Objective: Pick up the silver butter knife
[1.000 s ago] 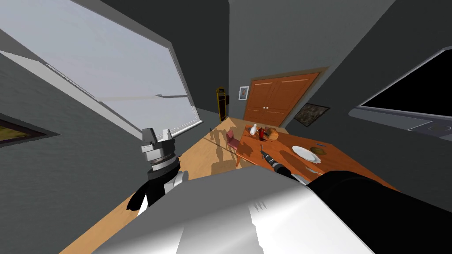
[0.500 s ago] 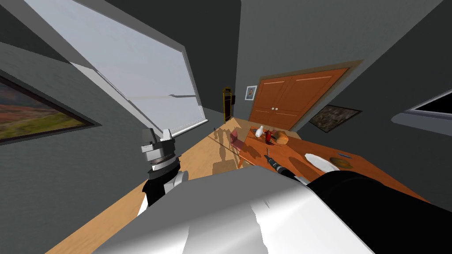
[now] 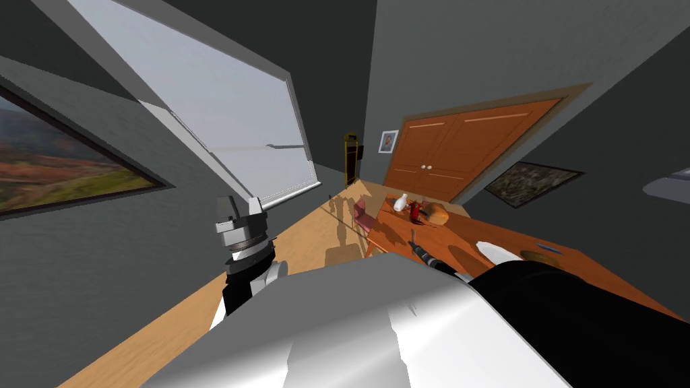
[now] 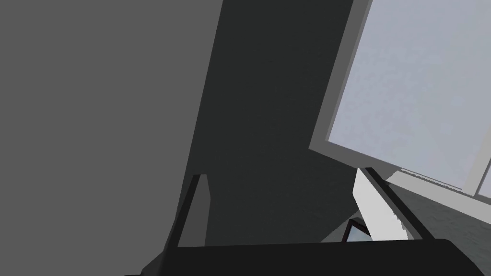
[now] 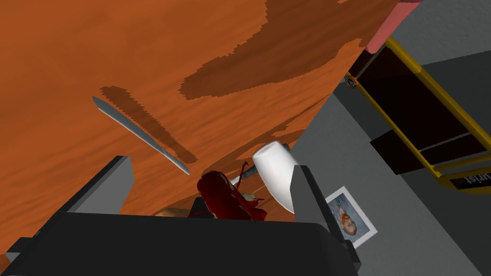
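The silver butter knife (image 5: 141, 136) lies flat on the orange-brown table (image 5: 201, 52), casting a dark shadow beside it. My right gripper (image 5: 206, 189) is open and hovers above the table, with the knife a short way ahead of it, closer to one finger (image 5: 108, 184) than to the other. In the head view the right gripper (image 3: 412, 237) reaches out over the near end of the table (image 3: 458, 236). My left gripper (image 3: 239, 207) is raised at the left of my chest, open (image 4: 287, 211) and holding nothing.
A white bottle (image 3: 401, 201), a dark red object (image 3: 416, 211) and a loaf (image 3: 438, 214) stand at the table's far end. A white plate (image 3: 495, 251) lies further right. A pink chair (image 3: 360, 210) stands by the table's left side, and orange double doors (image 3: 465, 151) lie beyond.
My head camera has swung, so the table and doors have slid right and a landscape painting has come in at the left. My left arm holds the same place relative to my chest, but my right gripper has shifted a little right and nearer to it.
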Controlling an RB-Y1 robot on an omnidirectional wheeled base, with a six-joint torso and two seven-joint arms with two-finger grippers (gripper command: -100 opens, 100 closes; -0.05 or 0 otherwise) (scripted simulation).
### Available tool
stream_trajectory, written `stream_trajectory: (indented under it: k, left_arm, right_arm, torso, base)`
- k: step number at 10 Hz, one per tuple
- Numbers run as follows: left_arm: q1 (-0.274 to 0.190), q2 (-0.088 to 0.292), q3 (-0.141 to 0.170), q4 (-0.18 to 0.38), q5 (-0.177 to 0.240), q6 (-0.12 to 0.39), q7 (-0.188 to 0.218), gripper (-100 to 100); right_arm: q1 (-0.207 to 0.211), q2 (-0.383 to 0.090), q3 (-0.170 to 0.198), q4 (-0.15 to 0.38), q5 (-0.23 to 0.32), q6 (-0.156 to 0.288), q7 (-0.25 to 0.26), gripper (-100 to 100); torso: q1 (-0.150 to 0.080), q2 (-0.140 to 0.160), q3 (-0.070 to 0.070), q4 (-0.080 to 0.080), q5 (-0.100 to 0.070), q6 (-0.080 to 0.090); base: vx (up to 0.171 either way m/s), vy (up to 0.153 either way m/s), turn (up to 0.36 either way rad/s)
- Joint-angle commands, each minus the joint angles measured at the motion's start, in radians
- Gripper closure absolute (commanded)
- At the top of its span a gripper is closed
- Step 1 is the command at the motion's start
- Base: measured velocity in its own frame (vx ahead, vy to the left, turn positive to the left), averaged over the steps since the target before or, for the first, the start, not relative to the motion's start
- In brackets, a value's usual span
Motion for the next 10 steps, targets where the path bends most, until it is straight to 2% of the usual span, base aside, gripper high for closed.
stream_trajectory:
  k: [1, 2, 3, 4, 5, 7, 8, 9, 10]
  left_arm:
    - [0.000, 0.000, 0.000, 0.000, 0.000, 0.000, 0.000, 0]
    - [0.000, 0.000, 0.000, 0.000, 0.000, 0.000, 0.000, 0]
    - [0.000, 0.000, 0.000, 0.000, 0.000, 0.000, 0.000, 0]
    - [0.000, 0.000, 0.000, 0.000, 0.000, 0.000, 0.000, 0]
    - [0.000, 0.000, 0.000, 0.000, 0.000, 0.000, 0.000, 0]
    - [0.000, 0.000, 0.000, 0.000, 0.000, 0.000, 0.000, 0]
    - [0.000, 0.000, 0.000, 0.000, 0.000, 0.000, 0.000, 0]
    - [0.000, 0.000, 0.000, 0.000, 0.000, 0.000, 0.000, 0]
    - [0.000, 0.000, 0.000, 0.000, 0.000, 0.000, 0.000, 0]
  right_arm:
    - [-0.012, -0.016, 0.017, 0.050, 0.004, 0.012, -0.008, -100]
    - [-0.012, -0.016, 0.017, 0.072, 0.004, 0.012, -0.008, -100]
    - [-0.012, -0.016, 0.017, 0.072, 0.004, 0.012, -0.008, -100]
    - [-0.025, -0.030, 0.033, 0.110, 0.008, 0.025, -0.016, -100]
    - [-0.025, -0.030, 0.033, 0.133, 0.008, 0.025, -0.016, -100]
    - [-0.051, -0.051, 0.066, 0.226, 0.018, 0.049, -0.031, -100]
    - [-0.051, -0.051, 0.066, 0.249, 0.018, 0.049, -0.031, -100]
    - [-0.065, -0.060, 0.082, 0.303, 0.023, 0.060, -0.038, -100]
    - [-0.078, -0.067, 0.097, 0.334, 0.028, 0.071, -0.045, -100]
  torso:
    - [0.000, 0.000, 0.000, 0.000, 0.000, 0.000]
    - [0.000, 0.000, 0.000, 0.000, 0.000, -0.002]
    - [0.000, 0.000, 0.000, 0.000, 0.000, 0.000]
    - [0.000, 0.000, 0.000, 0.000, 0.000, 0.000]
    - [0.000, 0.000, 0.000, 0.000, 0.000, -0.001]
    - [-0.001, -0.001, 0.000, 0.000, 0.000, -0.001]
    - [-0.001, -0.002, -0.001, 0.000, 0.000, -0.001]
    - [-0.001, -0.001, -0.001, 0.000, 0.000, 0.000]
    - [-0.001, -0.001, -0.001, 0.000, 0.000, -0.001]
  base:
    - [0.007, 0.005, 0.271]
    - [0.011, -0.008, 0.140]
    - [0.005, -0.006, -0.049]
    - [0.007, 0.003, 0.225]
    - [0.010, -0.007, 0.145]
    - [0.017, -0.013, 0.266]
    - [0.025, -0.020, 0.120]
    - [0.021, -0.017, 0.198]
    - [0.025, -0.028, 0.286]
